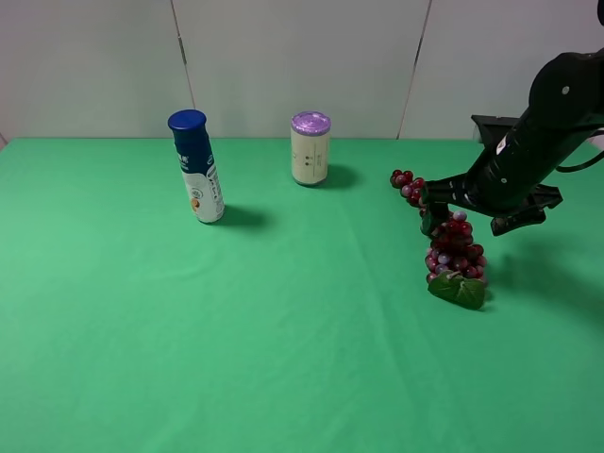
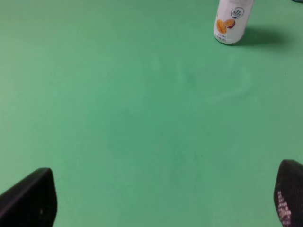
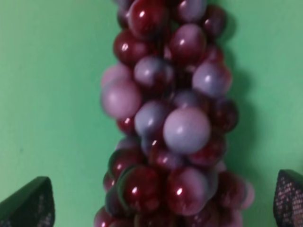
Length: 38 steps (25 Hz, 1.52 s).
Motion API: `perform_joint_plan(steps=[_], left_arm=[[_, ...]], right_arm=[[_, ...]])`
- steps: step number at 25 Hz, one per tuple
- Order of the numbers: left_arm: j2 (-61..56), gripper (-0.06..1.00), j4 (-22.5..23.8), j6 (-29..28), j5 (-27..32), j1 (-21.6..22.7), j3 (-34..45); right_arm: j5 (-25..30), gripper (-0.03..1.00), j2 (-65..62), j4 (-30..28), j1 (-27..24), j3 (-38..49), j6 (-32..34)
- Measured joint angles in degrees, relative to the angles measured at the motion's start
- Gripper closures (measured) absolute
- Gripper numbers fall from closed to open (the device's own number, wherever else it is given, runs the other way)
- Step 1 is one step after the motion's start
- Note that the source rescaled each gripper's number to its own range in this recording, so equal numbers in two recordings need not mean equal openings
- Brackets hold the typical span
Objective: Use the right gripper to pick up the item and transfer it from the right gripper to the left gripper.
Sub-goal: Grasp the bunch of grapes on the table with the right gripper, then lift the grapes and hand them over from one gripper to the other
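The item, a long bunch of dark-red and pinkish grapes [image 1: 453, 250] with a green leaf [image 1: 460, 290] at its near end, lies on the green table at the right. My right gripper [image 1: 472, 215] is lowered over the middle of the bunch, with one finger on each side. In the right wrist view the grapes [image 3: 170, 123] fill the middle, and the right gripper [image 3: 158, 205] stands open with its fingertips [image 3: 28, 203] wide apart at the sides. My left gripper [image 2: 165, 203] is open and empty over bare cloth. It does not show in the exterior high view.
A blue-capped white bottle [image 1: 196, 179] stands at the back left and also shows in the left wrist view [image 2: 230, 21]. A purple-lidded cream jar [image 1: 310, 148] stands at the back centre. The green cloth [image 1: 283, 330] covers the table.
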Motion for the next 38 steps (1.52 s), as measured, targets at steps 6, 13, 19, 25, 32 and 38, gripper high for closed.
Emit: perform_joint_plan(steps=[6,13,19,25,32,38], left_arm=[[0.00,-0.06,0.02,0.00,0.00,0.00,0.00],[0.00,-0.06,0.02,0.00,0.00,0.00,0.00],[0.00,-0.06,0.02,0.00,0.00,0.00,0.00],[0.00,-0.06,0.02,0.00,0.00,0.00,0.00],[0.00,-0.06,0.02,0.00,0.00,0.00,0.00],[0.00,-0.06,0.02,0.00,0.00,0.00,0.00]], right_arm=[[-1.16,-0.03,1.98,0.00,0.00,0.00,0.16],[-1.27,-0.03,4.02,0.00,0.00,0.00,0.16],[-1.51,-0.03,6.00,-0.02,0.00,0.00,0.16],[-2.44,0.22,6.27,-0.10,0.00,0.00,-0.76],[-2.28,0.90,6.30,-0.55,0.00,-0.40,-1.55],[-2.28,0.90,6.30,-0.55,0.00,-0.40,-1.55]])
